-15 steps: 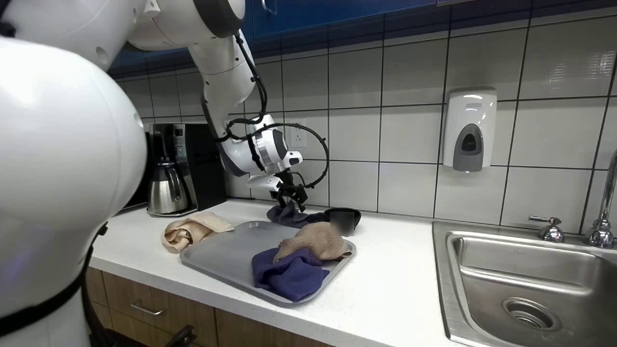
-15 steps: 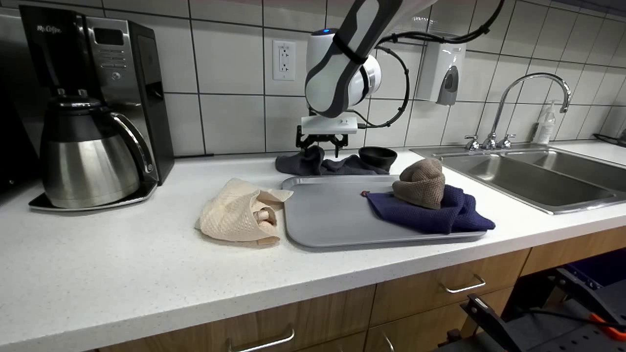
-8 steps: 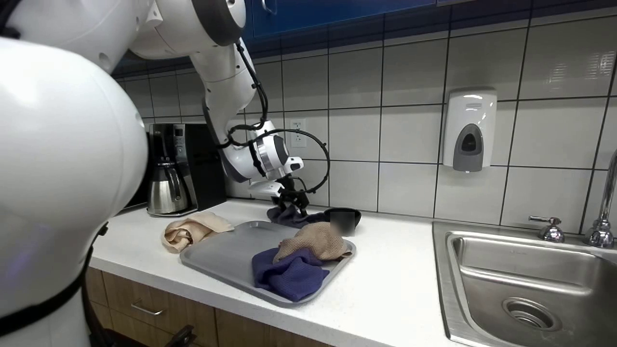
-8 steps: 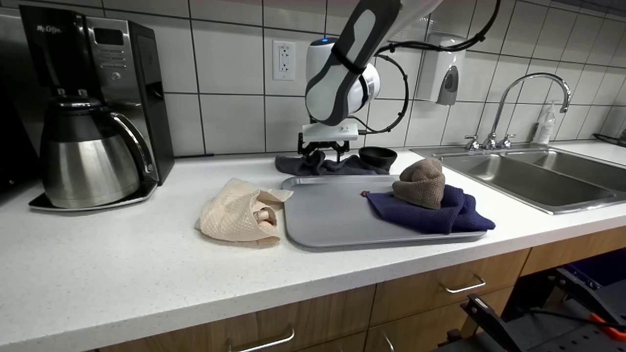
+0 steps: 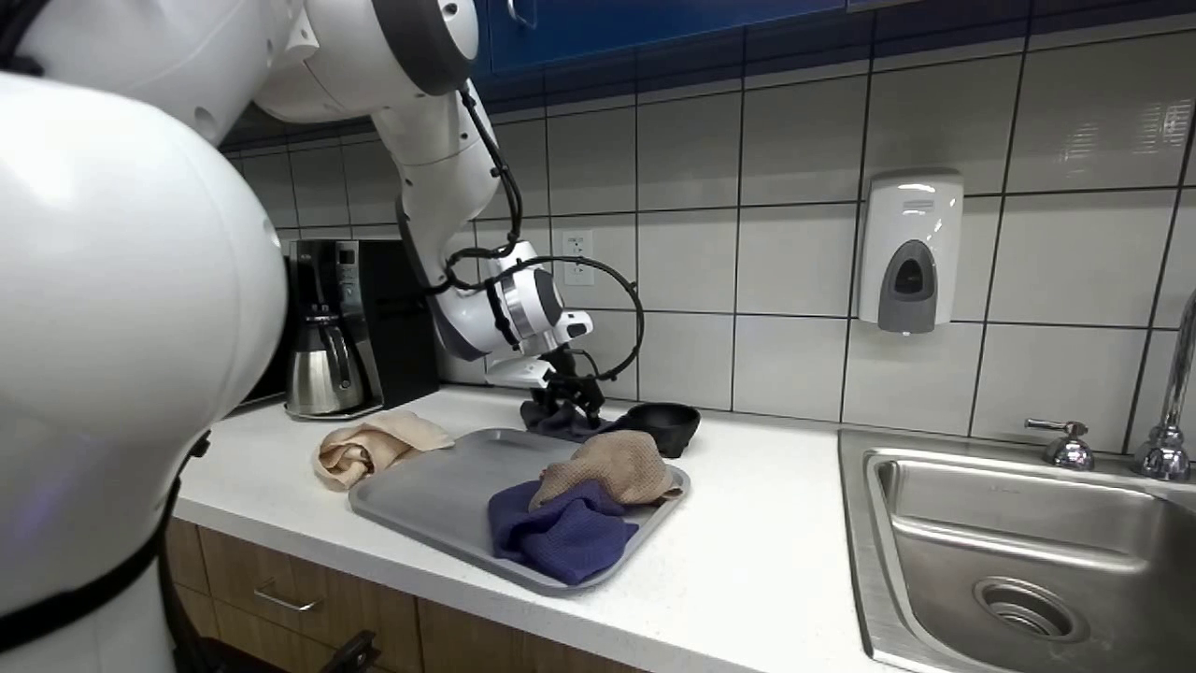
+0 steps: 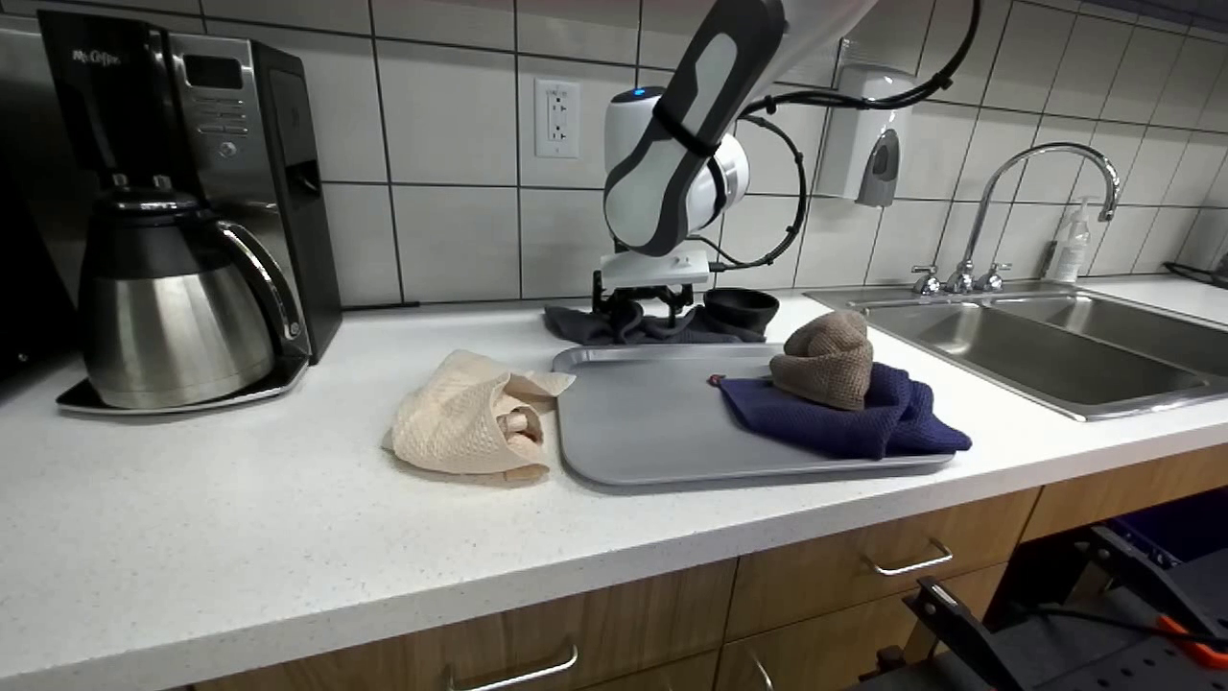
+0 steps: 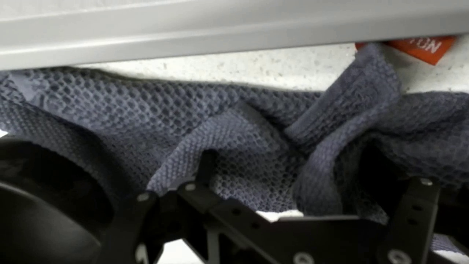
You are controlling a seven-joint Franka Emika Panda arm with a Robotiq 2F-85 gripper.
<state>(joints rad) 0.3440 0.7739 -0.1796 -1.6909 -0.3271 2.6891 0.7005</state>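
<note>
We see the dark grey waffle-weave cloth (image 7: 146, 110) lying crumpled on the white speckled tabletop (image 6: 240, 499), between the flat grey plastic tray (image 6: 643, 422) and the white tiled wall (image 6: 460, 240). Our black two-fingered hand (image 6: 637, 315) stands spread, its fingers down at the raised folds, with nothing pinched. If the jaws closed too high, we might catch a single fold and the loose fabric could slip; too low, and the tips might scrape the tabletop. The round black bowl (image 6: 741, 308) sits just beside one finger, so a sideways shift could knock it. An orange lettered tag (image 7: 421, 47) pokes out at the tray's rim; if it runs beneath, which we cannot tell, lifting might drag the tray. The wall seems to leave little room behind. Upward looks freest to us, minding the looped black cable (image 6: 802, 182); the tabletop's front edge lies well apart, beyond the tray.
</note>
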